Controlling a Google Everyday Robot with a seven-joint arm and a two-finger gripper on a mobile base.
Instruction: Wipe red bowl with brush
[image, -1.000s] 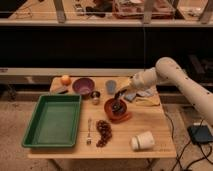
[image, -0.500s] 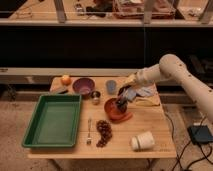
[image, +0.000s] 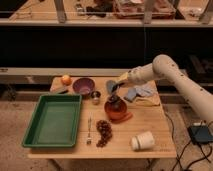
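Camera view: gripper (image: 114, 91) poised well above red bowl (image: 119, 114), bowl lying at 6 o'clock from it; dark brush (image: 115, 103) apparently hanging upright into bowl; grasp impossible to tell.

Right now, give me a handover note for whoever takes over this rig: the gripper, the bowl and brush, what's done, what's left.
Gripper: well above the red bowl, which sits mid-table, right of the metal cup.
Brush: the dark shape directly under the gripper, its head down inside the bowl.
Done: the brush is at the bowl.
Left: the wiping itself. How much of the bowl has been covered cannot be judged, so work the brush around the whole inside.
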